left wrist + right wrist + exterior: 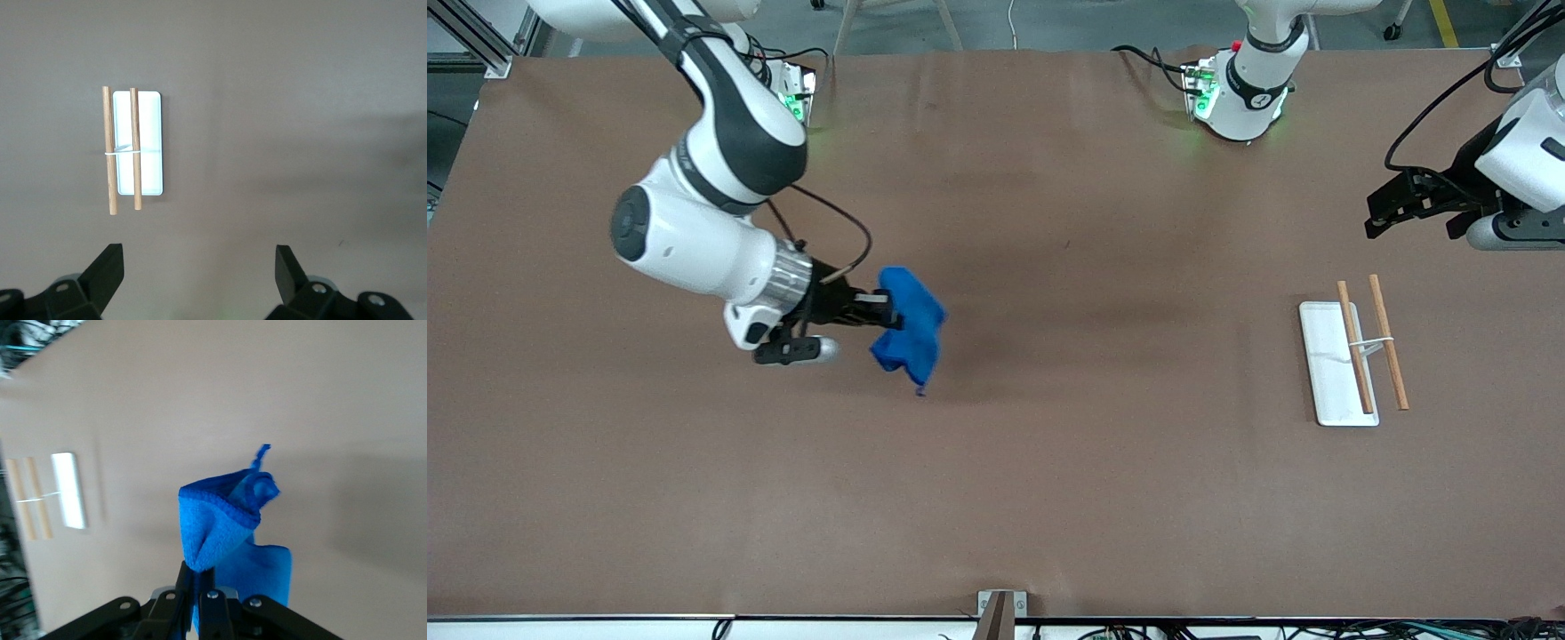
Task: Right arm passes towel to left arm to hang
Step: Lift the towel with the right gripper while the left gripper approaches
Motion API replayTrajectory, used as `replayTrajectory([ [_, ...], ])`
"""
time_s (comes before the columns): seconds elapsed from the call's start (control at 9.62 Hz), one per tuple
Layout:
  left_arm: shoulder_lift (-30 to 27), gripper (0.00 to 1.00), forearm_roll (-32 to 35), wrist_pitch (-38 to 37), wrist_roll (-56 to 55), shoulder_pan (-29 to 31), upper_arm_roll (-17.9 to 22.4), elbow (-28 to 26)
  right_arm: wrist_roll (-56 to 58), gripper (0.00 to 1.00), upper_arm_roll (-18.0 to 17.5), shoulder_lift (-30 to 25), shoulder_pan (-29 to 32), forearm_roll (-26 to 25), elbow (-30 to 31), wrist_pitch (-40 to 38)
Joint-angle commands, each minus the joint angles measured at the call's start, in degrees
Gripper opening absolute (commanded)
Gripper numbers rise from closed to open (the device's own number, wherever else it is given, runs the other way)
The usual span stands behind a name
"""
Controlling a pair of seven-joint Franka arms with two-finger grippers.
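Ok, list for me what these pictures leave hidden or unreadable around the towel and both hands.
- Front view: the right hand grips the towel; the cloth's folds cover the fingertips.
- Right wrist view: the towel's lower edge is cut off by the frame and the hand's body.
- Front view: the left hand waits near the tray with rods, the arm cropped by the frame edge.
- Left wrist view: fingers open; the towel is out of frame.

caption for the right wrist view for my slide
Right gripper shut on the blue towel, held bunched above the table, corner loop sticking out.
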State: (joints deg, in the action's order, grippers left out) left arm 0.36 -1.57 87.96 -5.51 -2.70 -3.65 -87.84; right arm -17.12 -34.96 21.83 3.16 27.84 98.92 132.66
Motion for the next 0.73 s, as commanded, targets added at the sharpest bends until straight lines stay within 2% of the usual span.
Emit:
replayTrajectory([
  [0.0,0.9,1.00,-2.5,-0.3,0.6,0.1,-1.2,-2.6,0.6,0.01,-8.8,6.3,1.0,5.8,-0.8,8.4],
  [0.1,1.0,1.00,-4.3,-0.3,0.3,0.0,-1.4,-3.6,0.6,0.01,-12.5,9.4,0.4,9.6,-3.4,10.6],
  [0.31,1.2,1.00,-10.2,0.4,1.8,0.1,-1.5,-7.3,0.6,0.01,-17.5,11.1,-0.3,15.5,-5.5,11.8],
  [0.52,1.2,1.00,-14.7,6.3,8.2,0.2,-2.1,-12.0,0.7,0.01,-20.8,12.2,-0.1,23.3,-7.1,11.8],
  [0.62,0.9,1.00,-16.3,6.4,9.5,0.5,-2.1,-14.0,1.3,0.01,-21.0,12.2,-0.9,28.5,-8.5,11.8],
])
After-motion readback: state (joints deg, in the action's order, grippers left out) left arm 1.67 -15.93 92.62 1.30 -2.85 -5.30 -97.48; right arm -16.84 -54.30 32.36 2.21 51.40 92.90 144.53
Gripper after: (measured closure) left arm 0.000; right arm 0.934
